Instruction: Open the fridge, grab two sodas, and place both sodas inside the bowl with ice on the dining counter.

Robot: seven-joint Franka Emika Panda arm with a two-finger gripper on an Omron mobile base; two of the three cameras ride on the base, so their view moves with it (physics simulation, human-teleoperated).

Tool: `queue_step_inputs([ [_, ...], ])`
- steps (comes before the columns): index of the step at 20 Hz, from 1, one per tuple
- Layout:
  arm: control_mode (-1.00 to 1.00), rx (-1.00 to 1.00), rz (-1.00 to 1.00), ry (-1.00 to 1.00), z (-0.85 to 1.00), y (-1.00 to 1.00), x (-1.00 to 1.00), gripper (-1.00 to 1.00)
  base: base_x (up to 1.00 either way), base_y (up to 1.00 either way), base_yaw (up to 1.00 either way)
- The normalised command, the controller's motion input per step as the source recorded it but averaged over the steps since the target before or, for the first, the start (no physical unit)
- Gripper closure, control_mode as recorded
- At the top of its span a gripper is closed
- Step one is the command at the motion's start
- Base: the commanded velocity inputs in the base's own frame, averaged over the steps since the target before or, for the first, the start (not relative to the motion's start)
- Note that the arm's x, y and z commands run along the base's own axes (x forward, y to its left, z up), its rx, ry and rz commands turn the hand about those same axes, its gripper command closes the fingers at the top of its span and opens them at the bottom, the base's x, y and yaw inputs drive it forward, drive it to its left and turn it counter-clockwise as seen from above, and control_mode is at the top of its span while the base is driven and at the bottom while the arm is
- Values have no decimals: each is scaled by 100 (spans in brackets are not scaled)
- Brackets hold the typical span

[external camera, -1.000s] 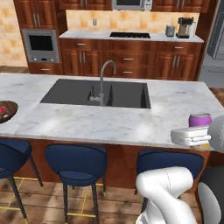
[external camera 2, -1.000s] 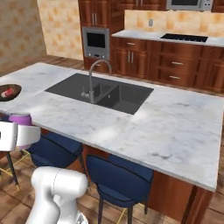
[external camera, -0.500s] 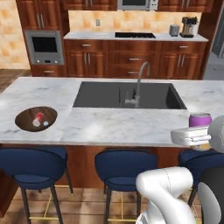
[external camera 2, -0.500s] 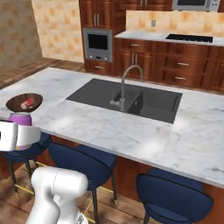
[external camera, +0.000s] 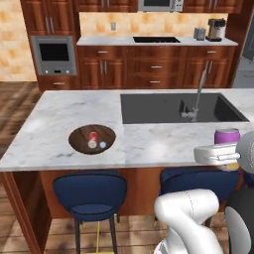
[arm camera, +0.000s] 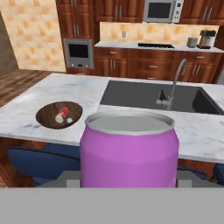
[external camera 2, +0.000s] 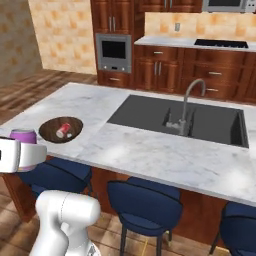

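wall oven [external camera: 54, 53], black cooktop [external camera: 156, 39] and coffee maker [external camera: 215, 29] behind

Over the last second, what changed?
The base drove left along the dining counter, so both base views shifted; the bowl with the red can now sits ahead. Unchanged: the gripper keeps holding the purple can upright.

No readable text, seemingly; renders too coarse.
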Motion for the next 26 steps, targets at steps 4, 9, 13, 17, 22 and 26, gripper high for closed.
queue_step_inputs([
  [4,100,0,0,0,0,0,0,100,41,90,-21],
  [9,100,0,0,0,0,0,0,100,64,43,-14],
  [13,100,0,0,0,0,0,0,100,73,9,-8],
  [17,100,0,0,0,0,0,0,100,69,5,-7],
  [22,-100,0,-5,7,-1,24,53,100,28,7,-4],
  [26,-100,0,-2,21,-12,49,100,100,0,0,0],
])
